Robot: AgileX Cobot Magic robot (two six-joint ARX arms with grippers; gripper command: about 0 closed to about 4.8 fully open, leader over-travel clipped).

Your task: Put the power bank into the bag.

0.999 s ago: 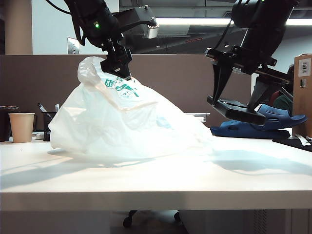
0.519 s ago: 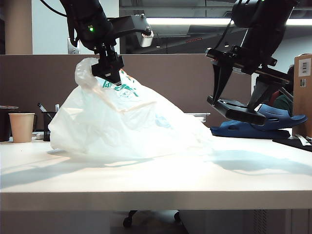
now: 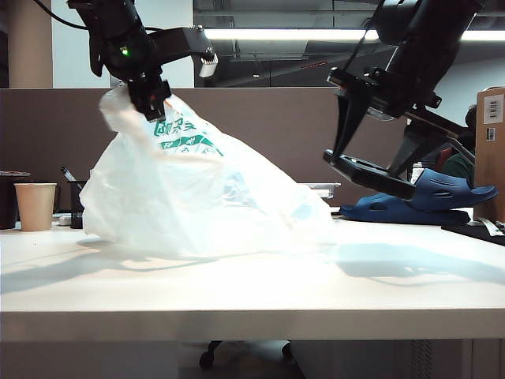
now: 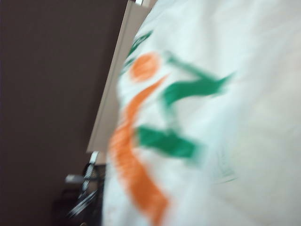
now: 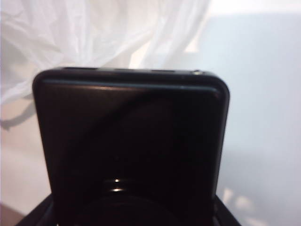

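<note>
The bag [image 3: 197, 197], thin white plastic with green print, stands on the table [image 3: 252, 292] at left centre. My left gripper [image 3: 150, 101] pinches its top corner and holds it up. In the left wrist view the blurred bag [image 4: 211, 117] with green and orange print fills most of the picture, and the fingers do not show. My right gripper [image 3: 367, 170] hangs to the right of the bag, above the table, shut on the black power bank [image 3: 369, 175], which is tilted with its low end on the side away from the bag. In the right wrist view the power bank [image 5: 131, 141] points at the bag [image 5: 94, 37].
A paper cup [image 3: 35, 205] and a dark pen holder [image 3: 79, 201] stand at the far left. A dark blue clog [image 3: 426, 201] lies at the back right, under the right arm. A cardboard box [image 3: 491, 150] is at the right edge. A brown partition [image 3: 276, 134] runs behind.
My left gripper has moved left and slightly up with the bag's top, pulling the bag taller and tauter. The right gripper with the power bank has shifted a little toward the bag.
</note>
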